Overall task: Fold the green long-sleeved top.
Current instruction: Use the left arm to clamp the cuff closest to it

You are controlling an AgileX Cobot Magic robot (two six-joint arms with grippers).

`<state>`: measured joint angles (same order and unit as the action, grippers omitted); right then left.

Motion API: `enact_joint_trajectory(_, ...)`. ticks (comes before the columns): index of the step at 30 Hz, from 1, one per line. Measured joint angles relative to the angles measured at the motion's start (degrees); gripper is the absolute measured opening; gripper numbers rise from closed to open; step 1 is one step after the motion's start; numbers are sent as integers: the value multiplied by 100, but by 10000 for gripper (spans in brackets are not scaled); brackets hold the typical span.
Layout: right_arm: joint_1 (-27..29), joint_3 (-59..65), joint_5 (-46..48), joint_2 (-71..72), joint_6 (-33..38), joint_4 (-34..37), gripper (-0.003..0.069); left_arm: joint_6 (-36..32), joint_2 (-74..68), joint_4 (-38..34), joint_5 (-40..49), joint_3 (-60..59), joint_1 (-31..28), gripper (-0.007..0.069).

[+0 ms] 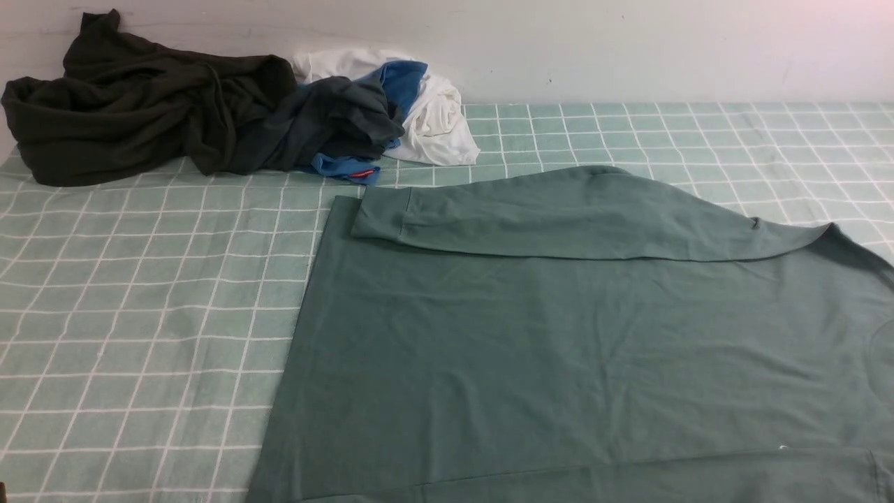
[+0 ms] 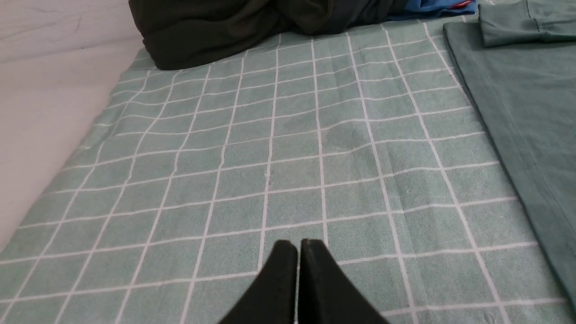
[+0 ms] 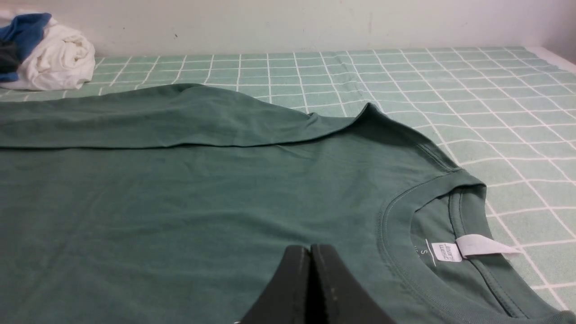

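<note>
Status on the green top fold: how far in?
Done: sage-green long-sleeved top lies flat, far sleeve folded across its body. In hand: nothing; left gripper shut over the pale-green checked cloth, right gripper shut above the top near its collar. Left: folding the body.

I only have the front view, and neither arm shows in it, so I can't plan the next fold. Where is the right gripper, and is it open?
Observer: The right gripper is shut and holds nothing. It sits over the green long-sleeved top, beside the neckline.
Operator: And the left one?
Observer: The left gripper is shut too. It is over the bare checked cloth, apart from the top.
Operator: My view cuts off the collar. Anything there?
Observer: A white label shows inside the open neck, so the neck opening faces up.
</note>
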<state>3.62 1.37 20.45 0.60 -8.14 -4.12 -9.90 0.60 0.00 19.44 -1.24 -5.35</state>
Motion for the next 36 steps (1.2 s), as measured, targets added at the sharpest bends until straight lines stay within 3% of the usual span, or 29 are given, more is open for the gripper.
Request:
enact_joint_trajectory(31, 0, 0, 0, 0, 21, -24, -14, 18, 0, 63, -6, 0, 0, -3)
enact_joint_trajectory(33, 0, 0, 0, 0, 26, -24, -14, 187, 0, -136, -17, 0, 0, -3)
enact_joint_trajectory(36, 0, 0, 0, 0, -133, 24, -14, 1201, 0, -1471, -67, -20, 0, -3)
